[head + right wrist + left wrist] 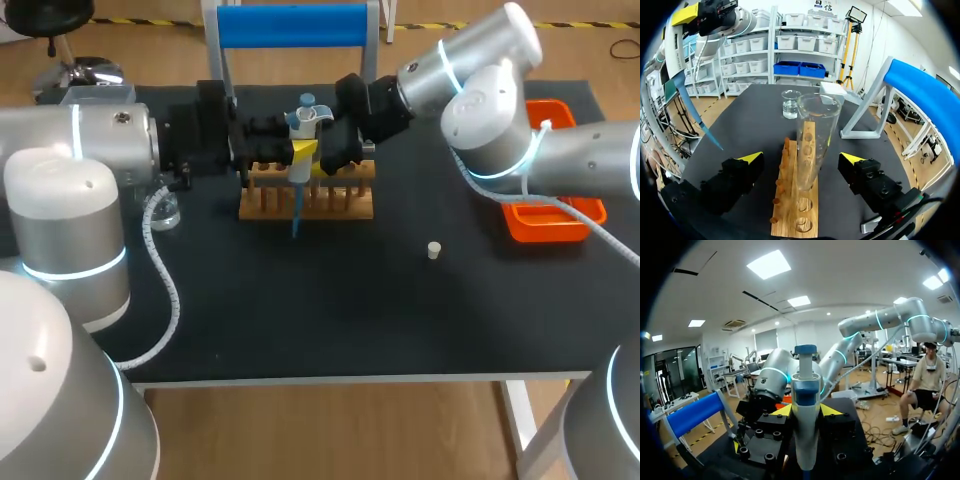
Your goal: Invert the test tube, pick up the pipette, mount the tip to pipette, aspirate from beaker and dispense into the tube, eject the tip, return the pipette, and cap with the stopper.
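- Your left gripper point(806, 412) grips the pipette point(806, 390), tip point(296, 215) mounted.
- Your right gripper point(801, 159) gapes around the test tube point(816, 130), no contact.
- Stopper point(434, 250): 4 o'clock of the rack point(340, 205).

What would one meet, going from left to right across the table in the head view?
beaker → wooden rack → stopper → orange tray
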Motion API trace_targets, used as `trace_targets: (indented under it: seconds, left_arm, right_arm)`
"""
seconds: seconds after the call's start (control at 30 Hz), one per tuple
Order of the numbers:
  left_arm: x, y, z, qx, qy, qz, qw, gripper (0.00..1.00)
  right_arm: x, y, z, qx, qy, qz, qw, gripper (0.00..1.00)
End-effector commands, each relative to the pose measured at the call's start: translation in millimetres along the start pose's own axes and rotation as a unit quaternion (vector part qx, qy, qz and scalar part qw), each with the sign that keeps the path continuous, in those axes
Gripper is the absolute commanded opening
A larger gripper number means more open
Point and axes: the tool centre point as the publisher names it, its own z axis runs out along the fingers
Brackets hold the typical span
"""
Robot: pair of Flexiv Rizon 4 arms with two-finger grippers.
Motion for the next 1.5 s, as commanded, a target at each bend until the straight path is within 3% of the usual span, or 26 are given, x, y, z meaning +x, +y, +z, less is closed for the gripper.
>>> trace_targets:
  seconds: [0.03,0.47,0.8,1.13,1.5]
  left_arm:
    - [-0.3,0.1,1,0.001,-0.001,0.0,1.0,0.0]
    - [-0.3,0.1,1,0.001,-0.001,0.0,1.0,0.0]
    - [-0.3,0.1,1,0.001,-0.001,0.0,1.0,0.0]
    - [-0.3,0.1,1,0.001,-0.001,0.0,1.0,0.0]
    - [-0.3,0.1,1,0.001,-0.001,0.0,1.0,0.0]
  right_arm:
    - [3,1,-4,0.0,-0.001,-0.001,1.0,1.0]
    - [54,-11,-73,-0.018,-0.041,0.003,0.999,1.0]
    - [100,6,-119,-0.094,-0.054,-0.019,0.994,1.0]
    - [126,24,-127,-0.153,-0.049,-0.038,0.986,1.0]
    - [135,40,-112,-0.236,-0.009,-0.029,0.971,1.0]
